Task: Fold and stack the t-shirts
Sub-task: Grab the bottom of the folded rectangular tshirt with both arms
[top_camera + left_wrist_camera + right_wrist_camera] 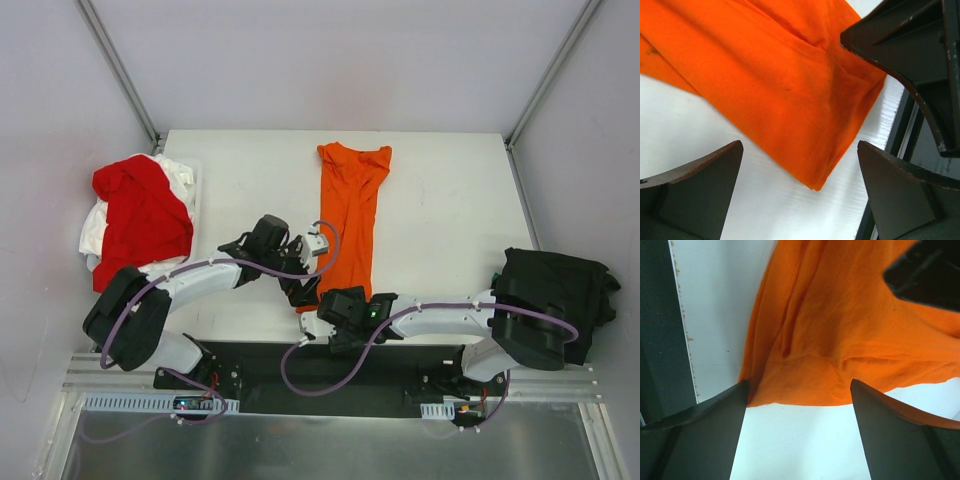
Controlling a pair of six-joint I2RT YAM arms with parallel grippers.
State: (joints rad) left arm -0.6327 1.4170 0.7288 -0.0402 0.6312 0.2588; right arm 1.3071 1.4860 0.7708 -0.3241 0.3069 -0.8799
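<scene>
Hands of two white robot arms (210,275) meet over the near hem of a bright orange cloth t-shirt (350,215). The shirt lies folded lengthwise into a long narrow strip down the middle of the white bench (450,200), its collar at the end far from both hands.

The left hand (800,150) hangs with its dark fingers spread wide and nothing held between them. Below the gap a corner of the orange strip, creased along its folded edge, lies flat on the bench close to the black base plate (902,130).

The right hand (799,385) faces it from the opposite side, also spread wide and holding nothing, its two fingers set either side of the hem. The cloth's corner lies just beside one fingertip (737,395), though contact cannot be made out. Each wrist view catches a dark piece of the other hand in its upper right corner.

Well off to the left hand's outer side, a rumpled red t-shirt (140,215) sits heaped on crumpled white shirts (93,235) at the bench's edge. Well off to the right hand's outer side, past that arm's elbow, a black t-shirt (560,285) lies bunched at the opposite edge.
</scene>
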